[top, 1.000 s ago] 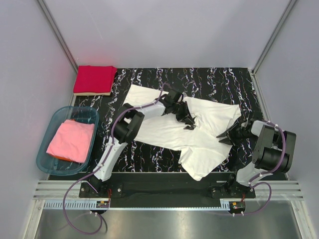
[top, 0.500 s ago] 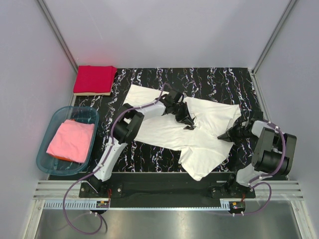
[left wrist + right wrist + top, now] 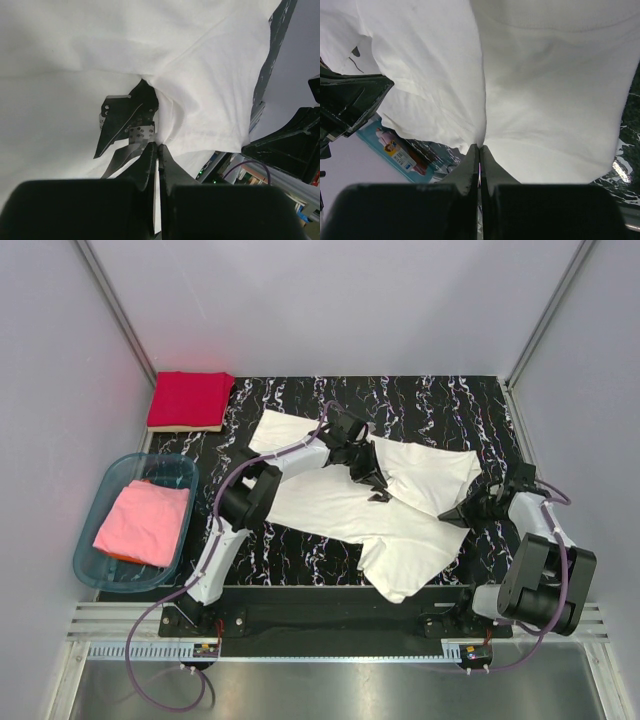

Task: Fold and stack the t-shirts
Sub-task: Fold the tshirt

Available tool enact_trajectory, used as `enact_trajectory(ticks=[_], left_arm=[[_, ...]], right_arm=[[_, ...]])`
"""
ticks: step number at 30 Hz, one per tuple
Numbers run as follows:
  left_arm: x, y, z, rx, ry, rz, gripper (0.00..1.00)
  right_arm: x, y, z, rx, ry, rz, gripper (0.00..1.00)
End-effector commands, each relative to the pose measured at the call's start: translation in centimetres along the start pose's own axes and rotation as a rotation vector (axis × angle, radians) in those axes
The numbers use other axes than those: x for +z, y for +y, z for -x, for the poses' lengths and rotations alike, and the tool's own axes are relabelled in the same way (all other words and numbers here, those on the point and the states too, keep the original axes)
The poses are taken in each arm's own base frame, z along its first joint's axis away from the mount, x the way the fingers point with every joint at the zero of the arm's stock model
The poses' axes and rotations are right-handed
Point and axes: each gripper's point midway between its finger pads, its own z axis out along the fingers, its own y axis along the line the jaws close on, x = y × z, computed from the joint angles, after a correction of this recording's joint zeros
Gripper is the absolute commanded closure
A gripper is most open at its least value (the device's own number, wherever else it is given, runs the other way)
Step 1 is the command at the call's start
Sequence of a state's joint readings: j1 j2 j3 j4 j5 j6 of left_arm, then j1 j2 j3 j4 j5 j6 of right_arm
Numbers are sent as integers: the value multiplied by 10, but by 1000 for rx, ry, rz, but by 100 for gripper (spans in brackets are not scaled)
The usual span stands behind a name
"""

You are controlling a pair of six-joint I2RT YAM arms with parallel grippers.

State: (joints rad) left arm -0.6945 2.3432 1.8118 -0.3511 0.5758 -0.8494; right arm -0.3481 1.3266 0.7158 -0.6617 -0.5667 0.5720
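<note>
white t-shirt (image 3: 325,508): soft matt cloth is noted, finely creased.
red t-shirt (image 3: 188,400): matt cloth, smooth face.
pink t-shirt (image 3: 143,523): matt cloth, soft.
tub (image 3: 88,558): translucent teal plastic, glossy.
mat (image 3: 430,405): black, white-streaked, smooth, faint sheen.
front plate (image 3: 330,692): brushed metal, dull sheen.

The right gripper (image 3: 479,147), closed, pinches a bunched fold of the white shirt (image 3: 550,90); mat (image 3: 632,136) shows at right.

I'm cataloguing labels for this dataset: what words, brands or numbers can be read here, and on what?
No text is readable.
The printed label at the lower left of the right wrist view: small print, too blurred to read.
The white t-shirt, red t-shirt and pink t-shirt: no print visible.
</note>
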Motion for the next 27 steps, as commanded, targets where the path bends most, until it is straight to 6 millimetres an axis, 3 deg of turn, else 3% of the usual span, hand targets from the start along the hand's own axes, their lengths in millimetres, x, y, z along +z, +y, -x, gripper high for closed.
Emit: enact_trajectory(ticks=[1,12,17,21,22,23,25,27], left_arm=[[-27,-31,2,83,-28,-37,100],[-36,-7,-9,77,4,11,100],[-33,7,-13,59,31,28,100],[-29,16,-17,41,64,32,100],[-30,19,-18,36,68,38,96],[-30,20,-16,34,67,39,92],[-34,20,-13,39,71,27,82],[-40,16,-9,62,66,14,75]], right_arm=[[-7,-5,-14,37,15,-18,100],[2,-29,-26,123,22,-89,100],[15,-47,-33,166,70,-141,100],[18,-50,-26,169,61,-185,98],[18,-53,-25,155,60,-199,97],[18,-51,-22,145,57,-200,94],[19,-52,-20,128,69,-209,73],[18,-43,-12,111,66,-192,66]])
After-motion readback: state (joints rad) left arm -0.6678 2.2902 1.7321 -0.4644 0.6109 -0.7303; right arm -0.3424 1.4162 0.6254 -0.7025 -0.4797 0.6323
